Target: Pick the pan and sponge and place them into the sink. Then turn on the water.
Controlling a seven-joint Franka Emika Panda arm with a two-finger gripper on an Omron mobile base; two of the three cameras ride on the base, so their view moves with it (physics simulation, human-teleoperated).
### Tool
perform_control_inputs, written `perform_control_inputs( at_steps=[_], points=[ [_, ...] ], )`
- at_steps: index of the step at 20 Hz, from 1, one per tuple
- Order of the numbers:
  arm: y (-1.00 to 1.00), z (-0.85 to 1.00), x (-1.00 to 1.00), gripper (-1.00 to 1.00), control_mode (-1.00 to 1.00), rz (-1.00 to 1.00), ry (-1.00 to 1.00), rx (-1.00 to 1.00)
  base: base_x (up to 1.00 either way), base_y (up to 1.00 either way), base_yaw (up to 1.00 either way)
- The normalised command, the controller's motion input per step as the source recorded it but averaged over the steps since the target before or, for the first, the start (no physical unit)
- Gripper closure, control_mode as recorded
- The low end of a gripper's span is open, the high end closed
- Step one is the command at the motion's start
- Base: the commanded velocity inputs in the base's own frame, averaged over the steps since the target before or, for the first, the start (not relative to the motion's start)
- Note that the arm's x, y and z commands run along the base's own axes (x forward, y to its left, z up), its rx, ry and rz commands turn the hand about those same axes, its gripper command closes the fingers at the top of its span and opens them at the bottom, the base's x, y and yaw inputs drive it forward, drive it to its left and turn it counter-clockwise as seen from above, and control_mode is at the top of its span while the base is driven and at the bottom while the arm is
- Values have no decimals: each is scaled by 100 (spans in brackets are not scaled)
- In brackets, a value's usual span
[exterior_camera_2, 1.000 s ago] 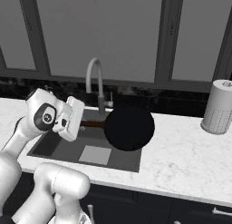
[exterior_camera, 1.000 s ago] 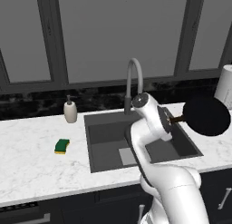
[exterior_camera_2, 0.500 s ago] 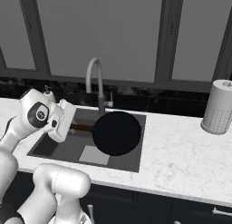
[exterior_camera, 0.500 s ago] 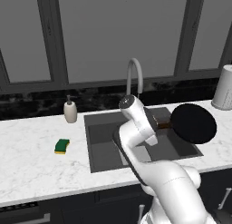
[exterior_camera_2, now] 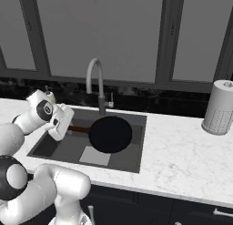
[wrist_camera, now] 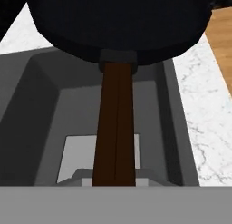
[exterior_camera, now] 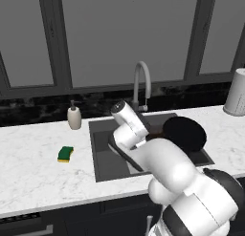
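So the round black frying pan with the long reddish-brown handle (exterior_camera_2: 110, 134) has slid left across the frame over the last second. A second ago it hung over the right part of the basin near the counter; now it sits in the middle of the right base view, over the large dark grey rectangular sink (exterior_camera_2: 50, 144) and above the lighter grey square on its floor. The two-finger gripper (exterior_camera_2: 68, 127) is clenched on the handle, and in the hand view the handle (wrist_camera: 115, 128) runs straight up from the bottom edge to the pan body. The pan looks held in the air, not set down yet, so I'd say lowering and letting go is what's left here.

The small yellow sponge with the green scrub layer (exterior_camera: 65, 154) sits on the white marble counter (exterior_camera: 38, 173), left of centre in the left base view, well apart from the sink. No blue stream from the tall arched grey faucet (exterior_camera: 141, 84).
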Motion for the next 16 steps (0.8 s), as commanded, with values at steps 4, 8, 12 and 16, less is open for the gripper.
perform_control_inputs(
  at_steps=[4,8,12,16],
  points=[
    [49,-43,44,100,-100,-6,6,0,0,0,0],
    [39,-62,22,100,-100,-16,3,4,0,0,0],
    [24,-57,17,100,-100,-13,0,4,0,0,0],
    [9,-50,33,100,-100,-4,0,0,0,0,0]
  ],
)
